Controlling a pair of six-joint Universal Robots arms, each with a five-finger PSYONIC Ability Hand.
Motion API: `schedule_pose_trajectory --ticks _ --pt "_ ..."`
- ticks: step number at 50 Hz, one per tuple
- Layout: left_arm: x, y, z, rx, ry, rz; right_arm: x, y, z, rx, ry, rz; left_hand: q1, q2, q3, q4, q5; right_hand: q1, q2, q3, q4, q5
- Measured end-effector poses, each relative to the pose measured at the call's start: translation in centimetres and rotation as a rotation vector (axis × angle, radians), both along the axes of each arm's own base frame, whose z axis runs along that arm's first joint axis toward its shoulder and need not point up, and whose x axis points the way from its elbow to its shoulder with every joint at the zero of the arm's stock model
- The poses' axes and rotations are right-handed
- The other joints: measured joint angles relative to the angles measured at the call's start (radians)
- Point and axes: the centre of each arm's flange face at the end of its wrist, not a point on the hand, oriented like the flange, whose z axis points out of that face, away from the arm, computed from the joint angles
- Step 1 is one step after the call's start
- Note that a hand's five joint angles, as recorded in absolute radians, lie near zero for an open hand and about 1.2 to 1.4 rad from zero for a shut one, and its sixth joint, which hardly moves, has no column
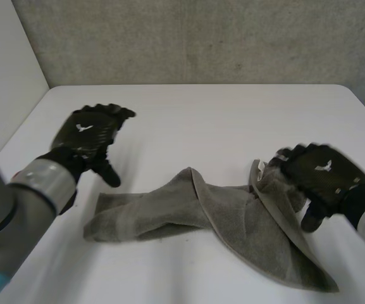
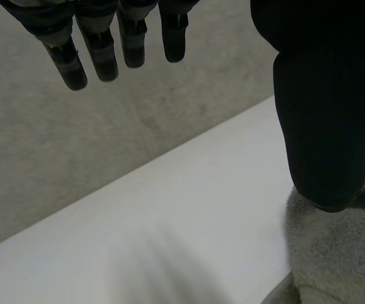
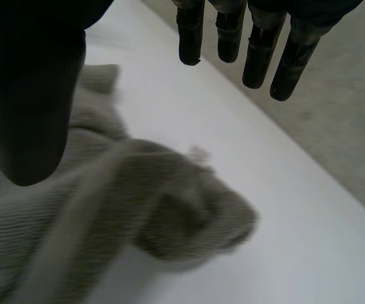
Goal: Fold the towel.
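Black and spread, the left hand (image 1: 88,135) hovers empty beside the left end of the crumpled grey-brown terry towel (image 1: 233,218). The right hand (image 1: 321,172), fingers straight and gripping nothing, hangs over its bunched right end, one hand per end, probably to pull it flat. Twisted, the towel lies on the white counter (image 1: 214,117). Some of its corners are in plain view, and whether the right hand touches it is unclear.
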Motion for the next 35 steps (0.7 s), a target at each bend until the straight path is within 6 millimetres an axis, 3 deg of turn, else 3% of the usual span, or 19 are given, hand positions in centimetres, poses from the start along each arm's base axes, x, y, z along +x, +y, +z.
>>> schedule_pose_trajectory --ticks 8,13,24,35 --pt "-3.6 -4.4 -3.3 0.087 -0.029 -0.077 1.0 2.8 -2.9 0.113 0.061 0.081 0.074 0.073 0.071 0.072 0.073 0.000 0.000 0.000 0.000 0.000" --pt "-5.2 -5.9 -5.4 0.152 -0.044 -0.139 0.8 3.9 -4.4 0.147 0.113 0.108 0.079 0.078 0.077 0.078 0.077 0.000 0.000 0.000 0.000 0.000" --pt "-8.0 -6.3 -8.8 0.251 -0.045 -0.300 0.5 4.9 -7.4 0.139 0.159 0.134 0.118 0.117 0.117 0.117 0.115 0.000 0.000 0.000 0.000 0.000" --pt "-8.9 -6.0 -11.1 0.294 -0.061 -0.331 0.4 4.6 -9.5 0.080 0.175 0.137 0.386 0.379 0.378 0.379 0.374 0.000 0.000 0.000 0.000 0.000"
